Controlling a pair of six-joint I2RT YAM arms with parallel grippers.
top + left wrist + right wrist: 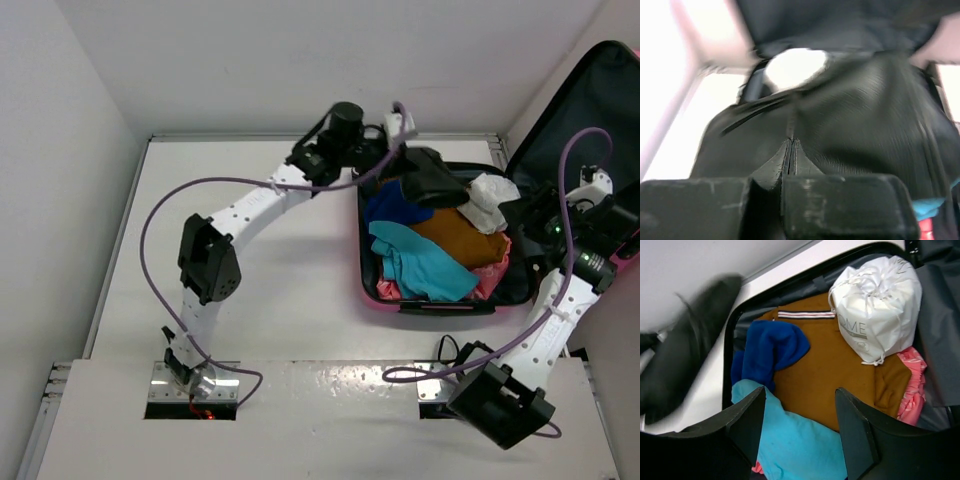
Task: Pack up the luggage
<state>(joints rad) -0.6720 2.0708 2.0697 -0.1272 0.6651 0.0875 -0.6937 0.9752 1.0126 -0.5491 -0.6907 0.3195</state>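
The pink luggage (430,308) lies open at the right, its lid (575,110) standing up. Inside are a brown garment (465,235), a teal cloth (420,262), a blue cloth (395,205), a pink cloth (492,275) and a white drawstring bag (492,200). My left gripper (405,160) is shut on a black garment (435,180) and holds it over the luggage's far left corner; its jaws (791,142) pinch a fold of the black fabric (865,120). My right gripper (800,392) is open and empty at the luggage's right edge, beside the white drawstring bag.
The white table (250,280) extends left of the luggage. White walls close in the far and left sides. The upright lid stands just behind my right arm (560,300). Purple cables loop off both arms.
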